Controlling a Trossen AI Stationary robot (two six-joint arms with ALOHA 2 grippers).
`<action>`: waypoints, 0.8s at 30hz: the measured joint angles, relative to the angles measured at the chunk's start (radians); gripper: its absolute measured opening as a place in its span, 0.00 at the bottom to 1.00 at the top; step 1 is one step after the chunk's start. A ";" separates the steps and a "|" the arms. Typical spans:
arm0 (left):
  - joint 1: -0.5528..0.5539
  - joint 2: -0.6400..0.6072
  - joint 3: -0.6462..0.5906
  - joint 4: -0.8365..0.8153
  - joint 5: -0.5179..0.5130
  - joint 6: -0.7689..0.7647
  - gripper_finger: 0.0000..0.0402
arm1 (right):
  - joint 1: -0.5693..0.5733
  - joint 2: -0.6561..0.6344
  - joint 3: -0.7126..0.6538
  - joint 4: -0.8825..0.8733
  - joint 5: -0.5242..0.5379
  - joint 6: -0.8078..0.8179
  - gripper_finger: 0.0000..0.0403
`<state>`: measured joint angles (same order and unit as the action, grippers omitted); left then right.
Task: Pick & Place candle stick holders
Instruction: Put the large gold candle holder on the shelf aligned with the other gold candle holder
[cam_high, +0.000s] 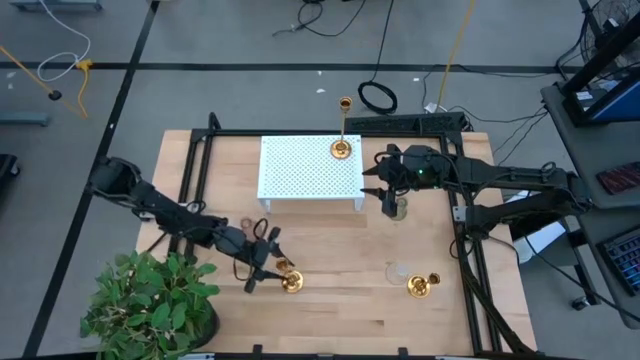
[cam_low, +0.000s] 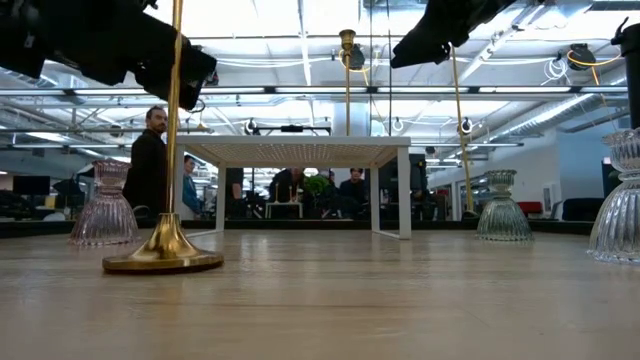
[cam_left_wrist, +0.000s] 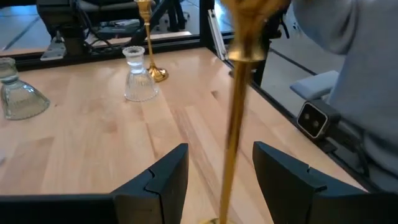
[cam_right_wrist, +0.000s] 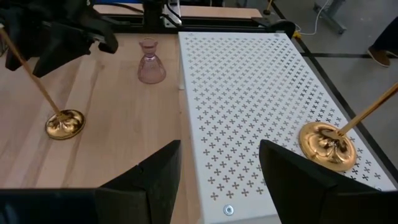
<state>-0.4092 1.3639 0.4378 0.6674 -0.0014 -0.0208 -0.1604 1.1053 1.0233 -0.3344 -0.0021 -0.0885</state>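
Note:
A gold candle stick holder (cam_high: 290, 282) stands on its round base on the table near the front. My left gripper (cam_high: 262, 262) is open around it: the thin stem (cam_left_wrist: 231, 149) rises between the two fingers with a gap on each side. A second gold holder (cam_high: 343, 148) stands on the white perforated stand (cam_high: 300, 175); it also shows in the right wrist view (cam_right_wrist: 328, 144). My right gripper (cam_high: 386, 195) is open and empty by the stand's right edge, above a greenish glass holder (cam_high: 399, 209). A pink glass holder (cam_right_wrist: 151, 62) stands left of the stand.
A clear glass holder (cam_high: 398, 270) and a third gold holder (cam_high: 420, 286) stand at the front right. A potted plant (cam_high: 150, 300) fills the front left corner. A black frame (cam_high: 465, 210) edges the table. People show in the room beyond (cam_low: 150, 160).

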 joint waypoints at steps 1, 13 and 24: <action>-0.002 -0.001 0.000 0.001 -0.001 -0.003 0.46 | 0.000 0.000 0.000 0.000 0.000 -0.002 0.52; -0.012 -0.001 0.002 0.041 -0.019 0.017 0.39 | 0.000 0.000 0.000 0.000 0.000 -0.002 0.52; -0.012 -0.001 0.002 0.045 -0.033 0.017 0.04 | 0.000 0.000 0.000 0.000 0.000 -0.002 0.52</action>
<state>-0.4213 1.3628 0.4397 0.7129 -0.0344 -0.0037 -0.1608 1.1053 1.0233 -0.3345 -0.0021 -0.0910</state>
